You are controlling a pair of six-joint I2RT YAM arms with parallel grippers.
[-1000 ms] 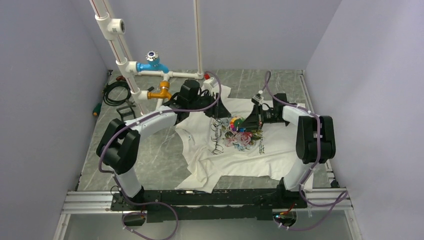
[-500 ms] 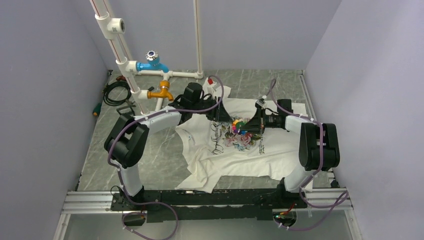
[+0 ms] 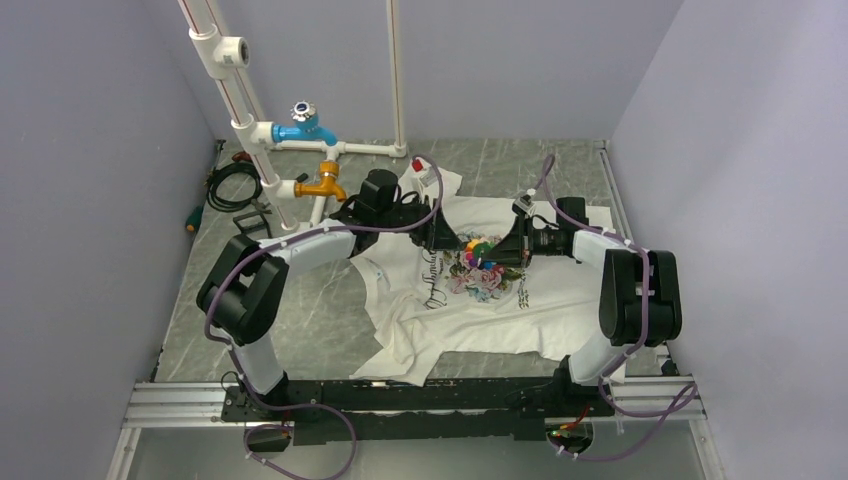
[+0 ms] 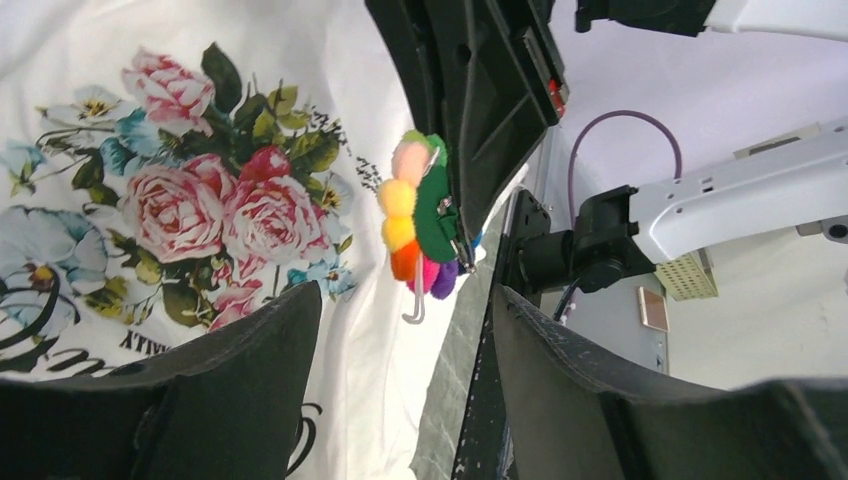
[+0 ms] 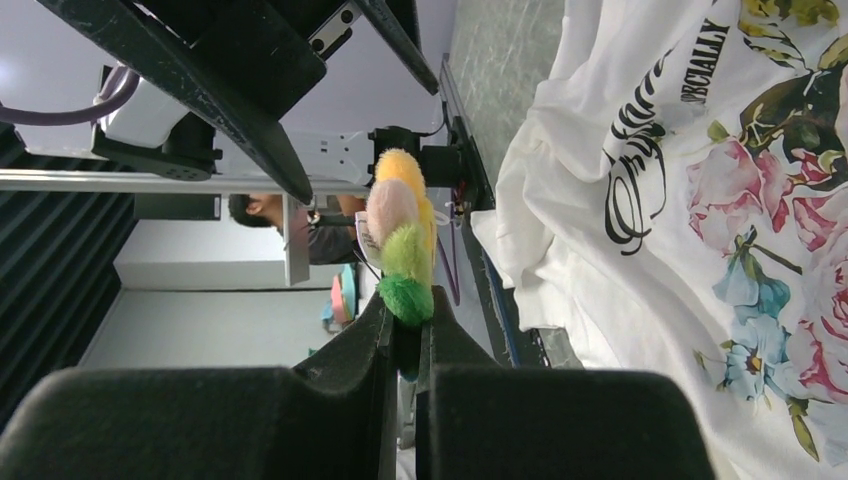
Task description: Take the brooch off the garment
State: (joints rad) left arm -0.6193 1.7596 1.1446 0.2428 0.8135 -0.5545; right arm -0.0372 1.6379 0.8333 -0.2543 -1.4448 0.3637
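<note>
Gripping the brooch point(image 5: 400, 235) by its green edge, the right end effector point(image 5: 405, 330) has both black fingers pressed shut on it. The brooch is a ring of small fluffy balls in yellow, pink, orange, green and purple. In the left wrist view its thin wire pin hangs loose under it, apart from the cloth.

From above, the brooch is held over the T-shirt point(image 3: 480, 310), at the 12 o'clock edge of the rose print. The left end effector point(image 3: 445, 236) is just beside the brooch at its 9 o'clock, with its fingers spread wide and nothing between them. The right one comes in from 3 o'clock.

The T-shirt lies rumpled on the grey tabletop point(image 3: 300, 310), print facing up, bunched towards 7 o'clock.
</note>
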